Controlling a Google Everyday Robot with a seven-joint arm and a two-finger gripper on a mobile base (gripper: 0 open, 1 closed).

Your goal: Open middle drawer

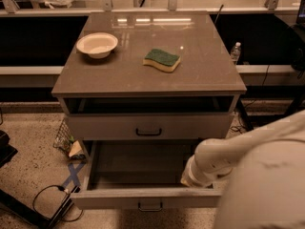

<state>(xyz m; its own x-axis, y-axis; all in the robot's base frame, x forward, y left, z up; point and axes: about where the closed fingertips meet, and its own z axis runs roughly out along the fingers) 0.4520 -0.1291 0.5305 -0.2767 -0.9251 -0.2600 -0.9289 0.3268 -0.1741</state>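
Note:
The middle drawer [143, 198] is pulled far out of the grey-beige cabinet. Its front faces me low in the view, with the small black bar handle [150, 205] at centre, and its inside looks dark and bare. The drawer above it [148, 126] is nearly in, with a dark gap under the cabinet top. My gripper [189, 176] is at the end of the white arm [224, 151]. It sits over the right end of the open middle drawer, just behind the drawer front and well right of the handle.
On the cabinet top [200, 75] lie a white bowl [97, 44] and a green-and-yellow sponge [162, 60]. Cables [47, 199] and blue tape [71, 175] lie on the floor at the left. A water bottle [235, 53] stands at the right. My own white body [267, 185] fills the lower right.

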